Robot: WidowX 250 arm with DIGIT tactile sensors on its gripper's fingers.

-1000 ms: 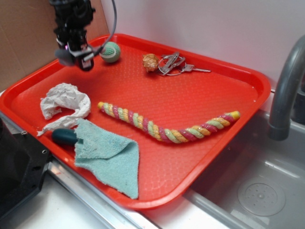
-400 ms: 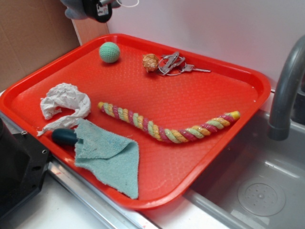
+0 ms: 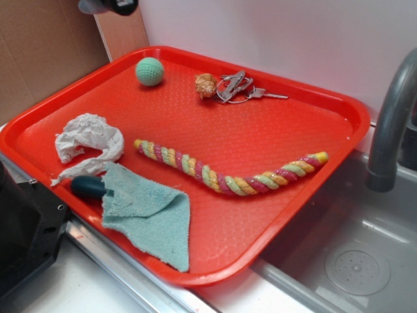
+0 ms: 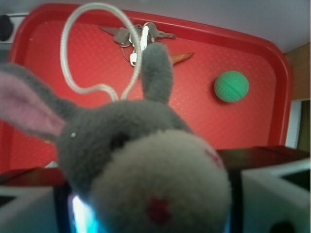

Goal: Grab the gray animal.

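The gray animal (image 4: 146, 165), a plush toy with a whitish snout, pink-lined ears and a pale cord loop, fills the wrist view, pinched between the two jaws. My gripper (image 4: 150, 206) is shut on it, high above the red tray (image 4: 58, 73). In the exterior view only the gripper's lower tip (image 3: 120, 6) and a bit of the gray animal (image 3: 88, 6) show at the top left edge, above the tray's far left corner.
On the red tray (image 3: 273, 137) lie a green ball (image 3: 149, 71), an orange shell-like thing (image 3: 206, 85), keys (image 3: 238, 88), a striped rope (image 3: 228, 173), white tissue (image 3: 88, 140) and a teal cloth (image 3: 146, 212). A faucet (image 3: 391, 117) and a sink (image 3: 352, 254) are at the right.
The gripper has risen with the gray animal from just above the tray's far left corner, until it nearly leaves the top of the exterior view. Nothing on the tray has moved.
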